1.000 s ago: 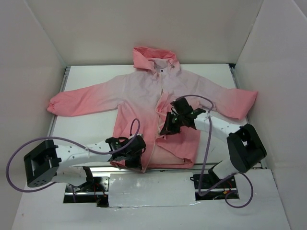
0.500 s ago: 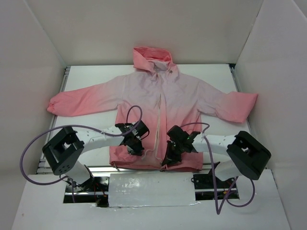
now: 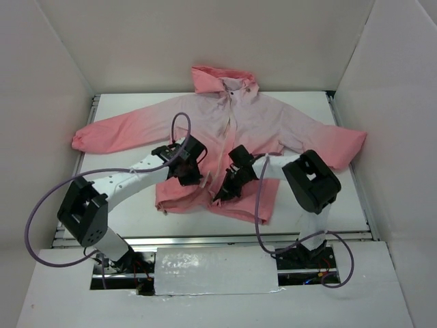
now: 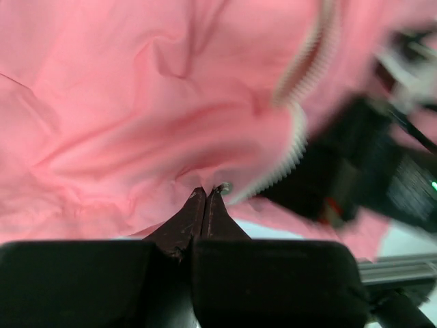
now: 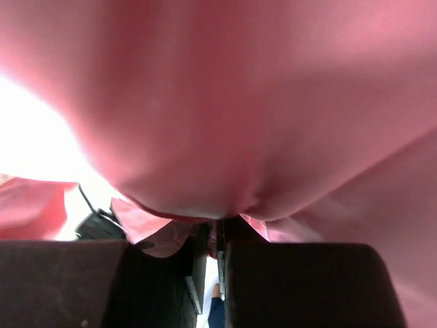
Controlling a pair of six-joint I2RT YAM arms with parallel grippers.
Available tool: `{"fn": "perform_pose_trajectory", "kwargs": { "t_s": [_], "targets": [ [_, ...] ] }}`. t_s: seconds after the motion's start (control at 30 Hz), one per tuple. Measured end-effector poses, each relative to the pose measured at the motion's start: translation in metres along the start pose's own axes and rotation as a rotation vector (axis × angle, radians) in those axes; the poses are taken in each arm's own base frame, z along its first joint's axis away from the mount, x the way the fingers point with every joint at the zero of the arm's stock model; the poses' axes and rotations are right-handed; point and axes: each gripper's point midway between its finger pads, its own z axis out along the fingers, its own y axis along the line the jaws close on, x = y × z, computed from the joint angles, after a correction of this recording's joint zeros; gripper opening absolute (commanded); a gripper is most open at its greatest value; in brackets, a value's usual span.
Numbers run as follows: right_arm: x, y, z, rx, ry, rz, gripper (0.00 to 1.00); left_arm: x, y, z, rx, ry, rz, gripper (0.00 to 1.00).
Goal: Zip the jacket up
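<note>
The pink jacket (image 3: pixel 239 126) lies face up on the table, hood at the far side, sleeves spread, hem bunched toward me. Its light zipper (image 3: pixel 226 126) runs down the front; in the left wrist view the zipper teeth (image 4: pixel 300 75) curve past a dark shape at the right. My left gripper (image 3: pixel 193 176) is shut on coral fabric of the left front panel near the hem (image 4: pixel 207 193). My right gripper (image 3: pixel 222 193) is shut on a fold of the jacket's right panel beside the zipper (image 5: pixel 222 225); fabric (image 5: pixel 225 102) drapes over its fingers and hides the tips.
The jacket lies on a white table (image 3: pixel 130 198) walled by white panels on three sides. A metal rail (image 3: pixel 355 184) runs along the table's right edge. A foil-covered plate (image 3: pixel 215 270) sits between the arm bases at the near edge.
The left gripper moved away from me, up the jacket's front, and closer to the right one. The hem was dragged back and bunched; the sleeves are still spread.
</note>
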Motion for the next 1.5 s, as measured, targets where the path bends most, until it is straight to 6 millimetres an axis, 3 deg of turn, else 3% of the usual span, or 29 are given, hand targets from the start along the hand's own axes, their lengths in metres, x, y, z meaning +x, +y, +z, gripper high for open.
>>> {"fn": "perform_pose_trajectory", "kwargs": {
  "t_s": [0.13, 0.23, 0.33, 0.43, 0.67, 0.8, 0.87, 0.9, 0.97, 1.03, 1.13, 1.33, 1.5],
  "targets": [
    [-0.041, 0.028, 0.004, -0.017, -0.006, -0.009, 0.00, -0.031, -0.023, -0.036, 0.090, -0.098, 0.036, 0.00],
    [-0.068, 0.043, 0.005, -0.007, -0.010, -0.008, 0.00, -0.028, -0.018, -0.046, 0.113, -0.110, 0.068, 0.00],
    [-0.093, 0.057, 0.005, 0.006, -0.014, -0.018, 0.00, -0.007, 0.002, -0.042, 0.103, -0.066, 0.097, 0.00],
    [-0.104, 0.061, 0.004, 0.022, -0.014, -0.036, 0.00, 0.022, 0.022, -0.036, 0.093, 0.004, 0.142, 0.00],
    [-0.103, 0.057, 0.004, 0.024, -0.014, -0.072, 0.00, 0.082, 0.044, -0.037, 0.147, 0.112, 0.233, 0.00],
    [-0.099, 0.052, 0.002, 0.020, -0.015, -0.091, 0.00, 0.113, 0.049, -0.027, 0.169, 0.179, 0.245, 0.01],
    [-0.097, 0.049, 0.002, 0.016, -0.016, -0.100, 0.00, 0.128, 0.053, -0.016, 0.149, 0.218, 0.259, 0.11],
    [-0.096, 0.048, 0.001, 0.011, -0.018, -0.104, 0.00, 0.135, 0.055, -0.010, 0.130, 0.239, 0.262, 0.25],
    [-0.093, 0.046, 0.000, 0.006, -0.021, -0.111, 0.00, 0.146, 0.059, 0.002, 0.087, 0.274, 0.277, 0.42],
    [-0.092, 0.044, -0.001, 0.000, -0.027, -0.120, 0.00, 0.155, 0.063, 0.004, 0.037, 0.299, 0.285, 0.50],
    [-0.091, 0.043, -0.001, -0.007, -0.034, -0.131, 0.00, 0.148, 0.055, -0.006, 0.006, 0.268, 0.298, 0.51],
    [-0.090, 0.042, -0.002, -0.021, -0.046, -0.153, 0.00, 0.105, 0.014, -0.039, 0.066, 0.105, 0.287, 0.51],
    [-0.090, 0.042, -0.002, -0.030, -0.051, -0.161, 0.00, 0.100, 0.005, -0.045, 0.113, 0.074, 0.287, 0.49]
  ]
}}
